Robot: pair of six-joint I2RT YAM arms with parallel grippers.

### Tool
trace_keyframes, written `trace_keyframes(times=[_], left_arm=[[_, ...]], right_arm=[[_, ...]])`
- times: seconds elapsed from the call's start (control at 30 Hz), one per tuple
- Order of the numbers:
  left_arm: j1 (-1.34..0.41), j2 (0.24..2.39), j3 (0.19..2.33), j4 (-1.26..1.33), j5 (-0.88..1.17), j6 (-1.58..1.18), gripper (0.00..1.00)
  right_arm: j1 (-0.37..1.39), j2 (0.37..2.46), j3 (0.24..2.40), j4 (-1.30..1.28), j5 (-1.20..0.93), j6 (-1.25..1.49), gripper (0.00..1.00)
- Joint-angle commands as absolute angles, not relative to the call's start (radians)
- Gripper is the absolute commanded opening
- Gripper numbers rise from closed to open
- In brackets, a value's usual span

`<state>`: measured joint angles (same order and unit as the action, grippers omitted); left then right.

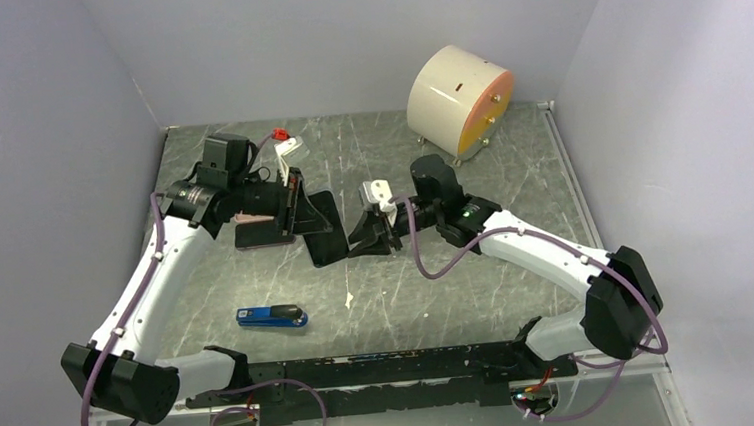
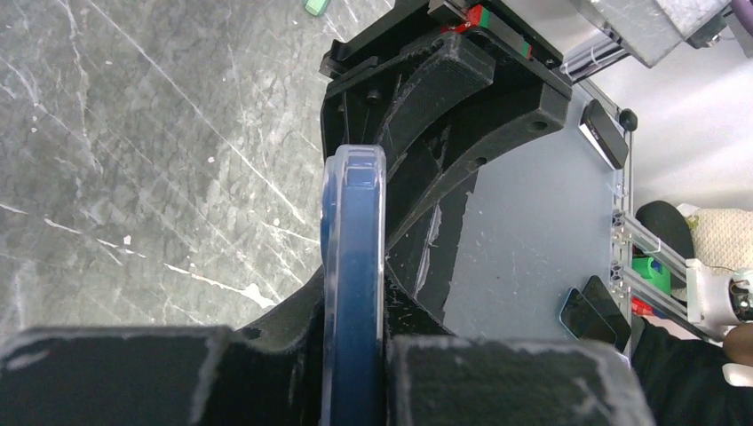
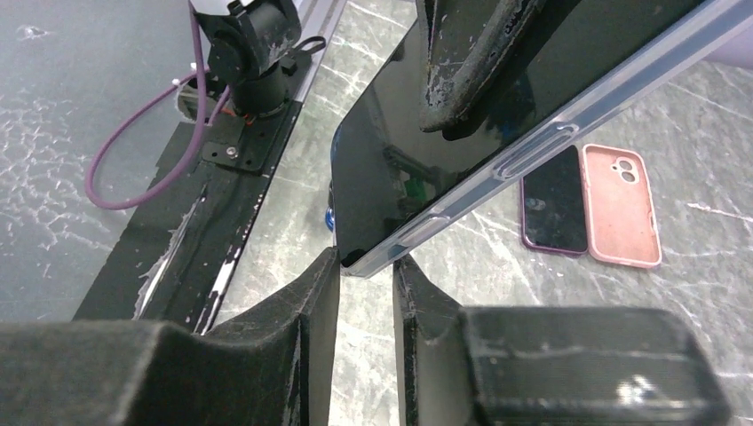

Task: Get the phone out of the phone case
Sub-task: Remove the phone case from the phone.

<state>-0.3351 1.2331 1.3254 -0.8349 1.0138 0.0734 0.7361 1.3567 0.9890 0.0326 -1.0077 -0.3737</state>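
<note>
Nearest the top camera, the black rail point(image 1: 384, 368) carries both arm bases at the near edge of the desk point(image 1: 439, 299). Just beyond it lie a blue item point(image 1: 271, 317) and, to its right, a small white scrap point(image 1: 349, 298). Mid-desk, the phone point(image 3: 417, 177) is held roughly flat between the two arms, seated in its clear case point(image 3: 533, 146); the case rim wraps the visible side and corner. The left tool point(image 2: 353, 355) is closed on the case with the phone inside, one finger against each broad face, as seen edge-on in the left wrist view. The fingers of the right tool point(image 3: 366, 288) stand narrowly apart on either side of one corner of the case, close against it; whether they press on it cannot be told. Beneath the left wrist a second phone point(image 3: 555, 200), dark, lies flat on the desk just beside a pink case point(image 3: 622, 204), both apart from the held phone. A cream drum point(image 1: 460, 102) with an orange face sits at the back right. A small red item point(image 1: 280, 135) lies at the back left.
</note>
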Motion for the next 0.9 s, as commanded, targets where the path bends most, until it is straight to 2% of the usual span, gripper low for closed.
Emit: trace_keyframes(times=[0.0,0.4,0.87], left_arm=[[-0.339,1.193,1.370,-0.788,1.100,0.078,0.03],[-0.341,1.182,1.336,-0.733,1.211,-0.011,0.02],[-0.345,1.154,1.291,-0.677,1.331,-0.052,0.02]], right_arm=[[0.756,1.370,1.050,-0.069,-1.050,-0.521,0.23],[0.786,1.395,1.074,-0.184,-0.956,-0.863,0.00],[0.787,1.408,1.096,-0.122,-0.837,-0.944,0.00]])
